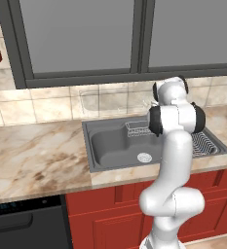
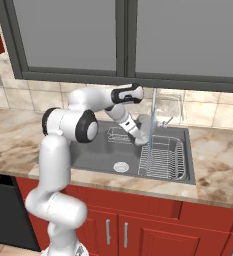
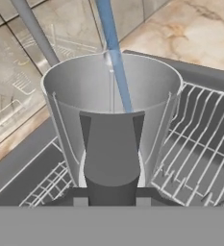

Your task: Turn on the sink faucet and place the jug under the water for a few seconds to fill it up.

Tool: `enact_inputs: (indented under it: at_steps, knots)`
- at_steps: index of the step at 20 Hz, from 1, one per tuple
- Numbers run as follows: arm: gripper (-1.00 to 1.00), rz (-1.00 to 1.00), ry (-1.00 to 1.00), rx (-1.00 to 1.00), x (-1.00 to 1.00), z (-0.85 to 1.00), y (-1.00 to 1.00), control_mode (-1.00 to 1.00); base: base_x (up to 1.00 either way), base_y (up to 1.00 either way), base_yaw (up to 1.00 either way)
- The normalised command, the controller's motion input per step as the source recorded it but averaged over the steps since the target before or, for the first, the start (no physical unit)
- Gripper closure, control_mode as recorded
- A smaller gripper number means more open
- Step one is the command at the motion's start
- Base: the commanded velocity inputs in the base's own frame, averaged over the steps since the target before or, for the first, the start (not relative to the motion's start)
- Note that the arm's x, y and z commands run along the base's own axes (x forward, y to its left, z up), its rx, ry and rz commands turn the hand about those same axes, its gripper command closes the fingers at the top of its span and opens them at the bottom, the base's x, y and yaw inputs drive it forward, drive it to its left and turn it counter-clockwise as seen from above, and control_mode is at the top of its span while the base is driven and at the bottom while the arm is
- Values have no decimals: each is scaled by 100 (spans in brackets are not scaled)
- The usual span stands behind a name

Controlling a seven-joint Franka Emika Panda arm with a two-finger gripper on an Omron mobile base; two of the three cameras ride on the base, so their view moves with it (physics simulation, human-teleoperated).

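The light grey jug [image 3: 111, 110] stands upright before the hand camera, its dark handle turned toward me, held over the sink [image 2: 95, 150]. My gripper [image 3: 111, 198] is shut on the jug's handle. A thin blue stream of water [image 3: 114, 57] runs straight down into the jug's open mouth. In the right base view the jug [image 2: 144, 125] hangs at my gripper [image 2: 138, 136], right beside the slim chrome faucet [image 2: 154, 100] and the water [image 2: 151, 132]. The faucet's stem [image 3: 31, 31] rises behind the jug. In the left base view my own arm hides the jug.
A large wire rack [image 2: 163, 160] fills the sink's right half, just under and beside the jug. A small wire basket [image 2: 119, 135] sits at the basin's back, and the round drain [image 2: 120, 166] at its front. Marble counter [image 1: 32, 155] lies on both sides, with a black appliance [image 1: 22, 223] below.
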Motion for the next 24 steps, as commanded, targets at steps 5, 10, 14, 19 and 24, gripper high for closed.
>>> enact_inputs:
  at_steps: [5,10,14,19,24]
  knots:
    - [100,0,2,0,6,0,-6,-100,0,0,0]
    - [100,0,0,0,-27,0,0,-100,0,0,0]
    - [100,0,0,0,0,0,0,-100,0,0,0]
    - [100,0,0,0,0,0,0,-100,0,0,0]
    - [100,0,0,0,0,0,0,-100,0,0,0]
